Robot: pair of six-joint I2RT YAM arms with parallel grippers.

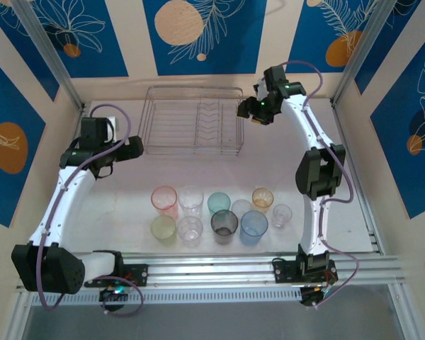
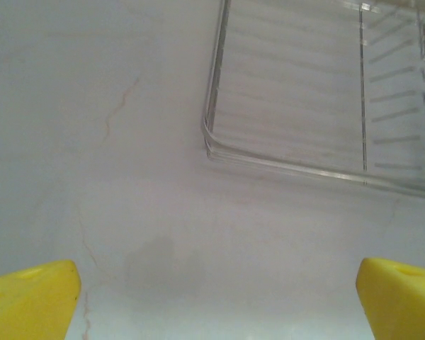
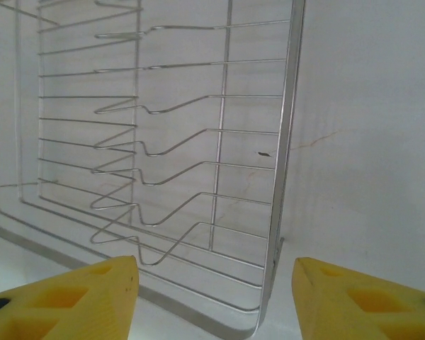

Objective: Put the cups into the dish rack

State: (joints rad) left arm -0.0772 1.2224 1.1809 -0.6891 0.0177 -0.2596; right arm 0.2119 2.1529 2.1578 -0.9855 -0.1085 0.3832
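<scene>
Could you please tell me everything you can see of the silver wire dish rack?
The rectangular silver wire dish rack is a low-walled basket of thin shiny metal rods with rounded corners. Its floor is parallel wires; the right part carries rows of bent divider prongs. It sits flat on the white table, at the far middle. None of the translucent plastic cups is in it; they stand apart, toward the near edge.

The cups point(image 1: 224, 225) were pink, clear, teal, amber, yellow-green, smoky grey and blue. The dish rack point(image 1: 193, 151) was silver, the bench point(image 1: 120, 205) whitish, and the walls point(image 1: 49, 35) blue with white leaf outlines and orange discs.
</scene>
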